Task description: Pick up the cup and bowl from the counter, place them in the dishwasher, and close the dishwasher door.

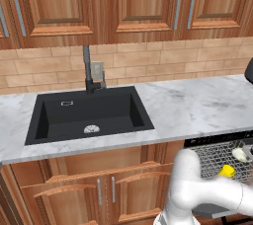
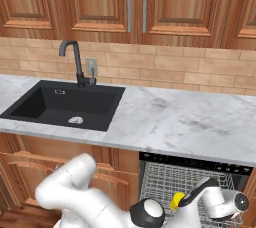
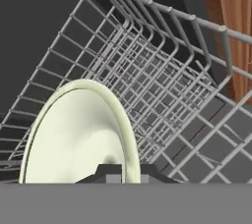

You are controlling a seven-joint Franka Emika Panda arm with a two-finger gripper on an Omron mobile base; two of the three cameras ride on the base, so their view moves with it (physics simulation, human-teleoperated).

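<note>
Two pincer (image 3: 122, 173) tips pinched tight, seemingly on bowl (image 3: 74, 134) rim, over dishwasher rack (image 3: 162, 95).

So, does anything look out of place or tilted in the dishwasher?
The bowl stands on its edge in the wire rack, with the shut gripper at its rim. The cup is in the rack too. Nothing looks spilled or damaged.

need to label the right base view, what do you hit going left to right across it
Faucet → sink → bare counter → cup in the dishwasher rack. The bowl is left out; its place there is unclear.
</note>
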